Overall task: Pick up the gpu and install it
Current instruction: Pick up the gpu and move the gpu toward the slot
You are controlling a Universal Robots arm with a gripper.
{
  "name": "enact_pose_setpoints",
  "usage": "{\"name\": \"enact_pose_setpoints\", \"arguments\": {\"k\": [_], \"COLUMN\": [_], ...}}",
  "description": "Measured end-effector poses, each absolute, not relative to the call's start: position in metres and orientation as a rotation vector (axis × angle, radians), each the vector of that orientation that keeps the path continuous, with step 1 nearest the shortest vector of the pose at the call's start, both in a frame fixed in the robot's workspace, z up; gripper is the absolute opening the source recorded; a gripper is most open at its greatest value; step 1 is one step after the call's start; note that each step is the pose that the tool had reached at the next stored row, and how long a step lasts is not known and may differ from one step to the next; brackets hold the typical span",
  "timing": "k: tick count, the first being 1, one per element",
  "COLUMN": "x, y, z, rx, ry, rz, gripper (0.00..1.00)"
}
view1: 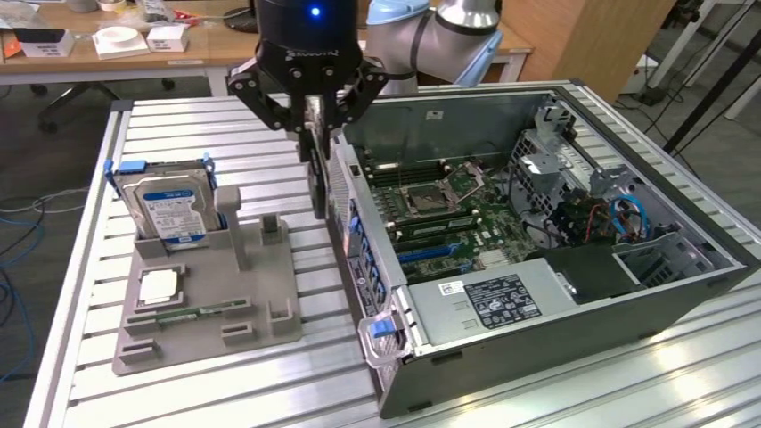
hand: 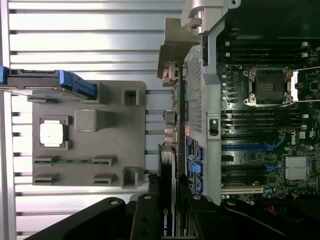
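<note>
Gripper [view1: 314, 125] tight around the gpu [view1: 319, 181], card upright beneath it, just outside the computer case [view1: 535, 357]

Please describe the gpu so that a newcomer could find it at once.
Start at the open computer case. Between its ported wall and the grey tray, the gripper holds the gpu in its jaws. Unlike the blue-labelled hard drive standing in the tray, it is a thin dark card held upright off the tray.
</note>
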State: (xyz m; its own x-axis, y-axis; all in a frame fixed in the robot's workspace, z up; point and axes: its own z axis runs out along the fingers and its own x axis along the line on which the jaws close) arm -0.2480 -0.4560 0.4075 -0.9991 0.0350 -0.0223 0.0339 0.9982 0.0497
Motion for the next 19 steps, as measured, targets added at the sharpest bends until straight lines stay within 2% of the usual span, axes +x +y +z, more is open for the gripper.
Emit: {"name": "enact_pose_setpoints", "arguments": {"k": [19], "x": [-0.229], "y": [-0.456], "z": [0.410], "rx": [0.054], "ry": [3.118], "rz": [0.077], "gripper": [0.26]}}
